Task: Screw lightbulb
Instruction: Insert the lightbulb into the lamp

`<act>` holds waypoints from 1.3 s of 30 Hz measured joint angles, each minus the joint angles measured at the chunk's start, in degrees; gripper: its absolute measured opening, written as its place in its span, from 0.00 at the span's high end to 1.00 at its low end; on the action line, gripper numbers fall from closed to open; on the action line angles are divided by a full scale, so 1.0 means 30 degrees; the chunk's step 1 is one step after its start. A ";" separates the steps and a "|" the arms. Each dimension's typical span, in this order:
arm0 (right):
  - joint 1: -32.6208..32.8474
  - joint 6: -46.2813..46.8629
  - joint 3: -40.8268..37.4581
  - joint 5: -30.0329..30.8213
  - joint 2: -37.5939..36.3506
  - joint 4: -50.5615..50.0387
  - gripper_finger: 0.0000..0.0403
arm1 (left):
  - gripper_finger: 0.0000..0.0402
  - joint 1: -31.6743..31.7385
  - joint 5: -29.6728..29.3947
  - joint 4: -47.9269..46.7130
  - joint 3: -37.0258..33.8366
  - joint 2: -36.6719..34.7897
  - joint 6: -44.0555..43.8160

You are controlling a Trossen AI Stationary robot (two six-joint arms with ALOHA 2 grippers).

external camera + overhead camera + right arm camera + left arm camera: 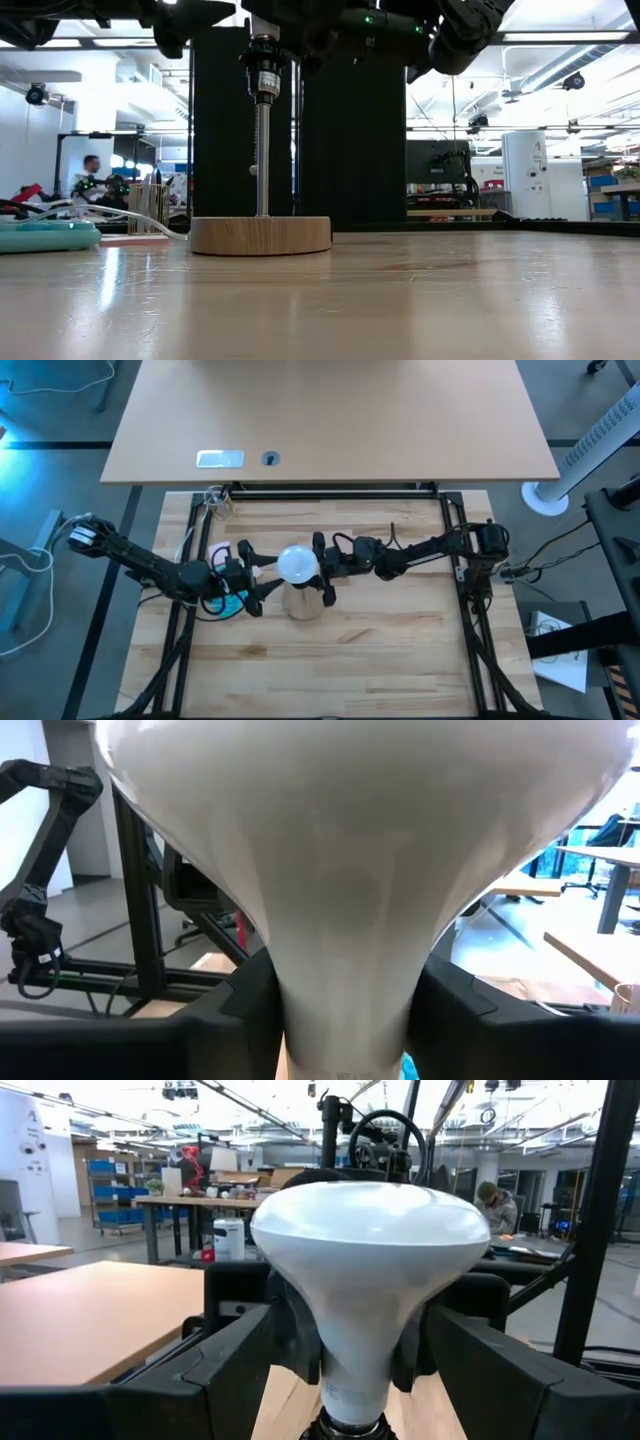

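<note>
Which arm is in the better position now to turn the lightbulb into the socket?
Probably the right. The right gripper has its fingers closed around the lightbulb neck. The left gripper also sits at the neck, so the difference is small.

Place: we see an open lab or workshop.
Furniture: we see a wooden workbench (350, 650) and a desk (330, 420).
Background: we see blue-bin shelving (110, 1190), ceiling pipes (560, 60), and a seated person (497, 1205).
</note>
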 joint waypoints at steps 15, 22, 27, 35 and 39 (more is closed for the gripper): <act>-0.0047 0.0445 0.1034 0.0009 -0.0116 -0.3126 0.49 | 0.36 0.0000 0.0015 0.0230 0.0000 -0.0007 -0.0007; -0.0039 0.0600 0.1063 -0.0066 -0.0358 -0.3280 0.38 | 0.36 0.0000 0.0015 0.0215 0.0000 -0.0007 -0.0007; -0.0039 0.0824 0.1063 -0.0930 -0.0835 -0.3275 0.32 | 0.36 0.0000 0.0029 0.0209 0.0000 -0.0001 -0.0007; -0.0170 0.0348 0.1070 -0.1465 -0.1222 -0.4113 0.25 | 0.36 0.0000 0.0038 0.0247 0.0000 0.0000 -0.0007; -0.0705 0.0442 0.1278 -0.3527 -0.1222 -0.4258 0.23 | 0.36 0.0000 0.0138 0.0302 0.0000 0.0000 -0.0015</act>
